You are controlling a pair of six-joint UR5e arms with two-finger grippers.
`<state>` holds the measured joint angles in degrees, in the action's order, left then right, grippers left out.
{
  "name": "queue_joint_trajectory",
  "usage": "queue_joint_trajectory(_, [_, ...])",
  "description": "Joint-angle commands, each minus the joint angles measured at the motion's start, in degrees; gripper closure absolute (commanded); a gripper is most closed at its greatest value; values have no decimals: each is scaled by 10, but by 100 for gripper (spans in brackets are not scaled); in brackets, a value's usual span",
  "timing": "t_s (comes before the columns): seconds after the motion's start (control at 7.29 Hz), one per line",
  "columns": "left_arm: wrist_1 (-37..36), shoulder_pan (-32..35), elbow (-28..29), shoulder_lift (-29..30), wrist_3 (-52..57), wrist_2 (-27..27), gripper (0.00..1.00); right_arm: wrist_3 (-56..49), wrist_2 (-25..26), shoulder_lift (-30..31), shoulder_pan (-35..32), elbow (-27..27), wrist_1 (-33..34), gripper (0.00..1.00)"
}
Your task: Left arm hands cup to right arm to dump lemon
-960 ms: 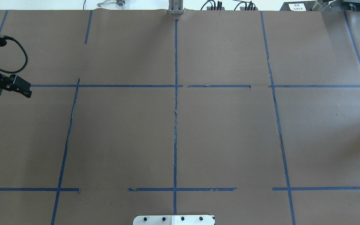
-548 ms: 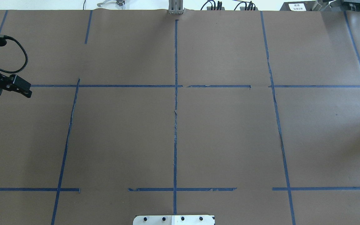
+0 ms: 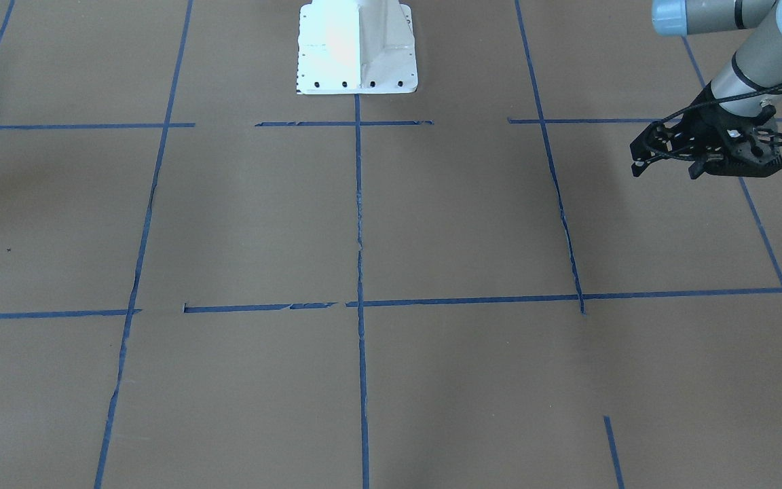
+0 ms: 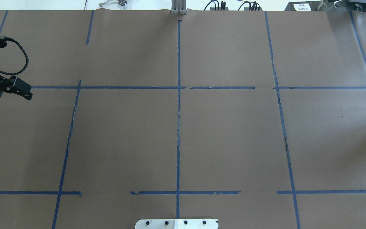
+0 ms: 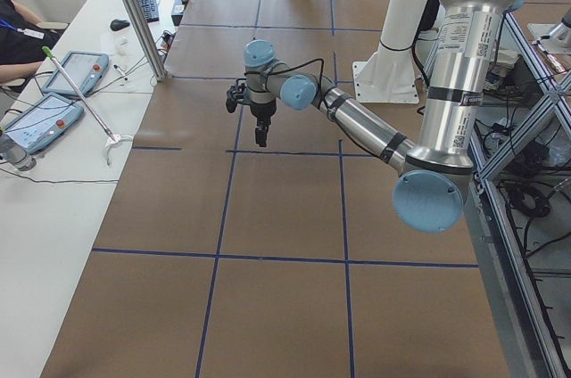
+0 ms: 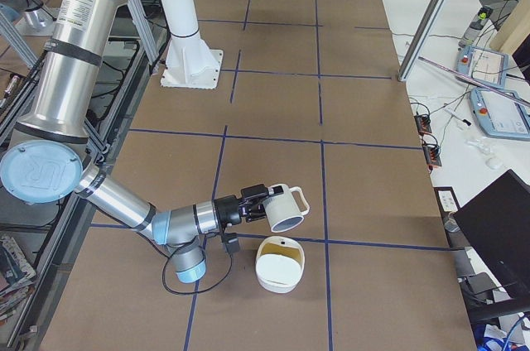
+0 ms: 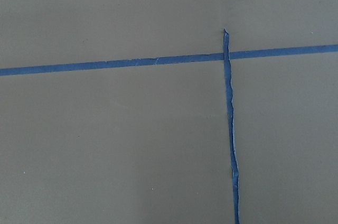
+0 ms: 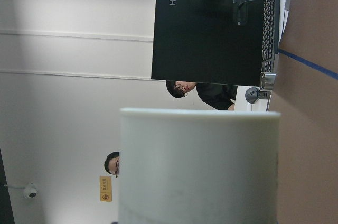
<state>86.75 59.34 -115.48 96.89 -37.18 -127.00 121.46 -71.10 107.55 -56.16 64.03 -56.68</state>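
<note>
The cup [image 6: 286,206] is a white mug with a loop handle. It hangs tipped on its side at the tip of my right gripper [image 6: 255,199], mouth down over a white bowl [image 6: 280,266]. It fills the lower middle of the right wrist view [image 8: 198,166]. From this side view I cannot tell how the right gripper's jaws stand. The bowl's inside looks yellow; I cannot make out lemon slices. My left gripper [image 3: 664,170] is empty and open, hovering above the table far from the cup. It also shows in the overhead view [image 4: 11,92] and in the left side view [image 5: 260,135].
The table is brown paper with blue tape lines [image 4: 178,95]. The white robot pedestal [image 3: 357,47] stands at the table's robot side. Aluminium posts [image 6: 431,16], tablets [image 6: 497,111] and a dark monitor [image 6: 497,218] line the operators' edge. People sit behind the monitor [image 8: 211,23].
</note>
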Motion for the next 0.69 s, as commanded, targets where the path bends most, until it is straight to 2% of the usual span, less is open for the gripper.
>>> queue_joint_trajectory(0.0, [0,0,2,0,0,0,0,-94,-73,2,-46,39,59,81])
queue_joint_trajectory(0.14, [0,0,3,0,0,0,0,-125,-83,2,-57,41,68,81])
queue_joint_trajectory(0.27, [0,0,6,0,0,-1,0,-153,-111,1,-76,64,107,82])
queue_joint_trajectory(0.55, [0,-1,7,0,0,-1,0,-231,-205,2,-149,160,244,83])
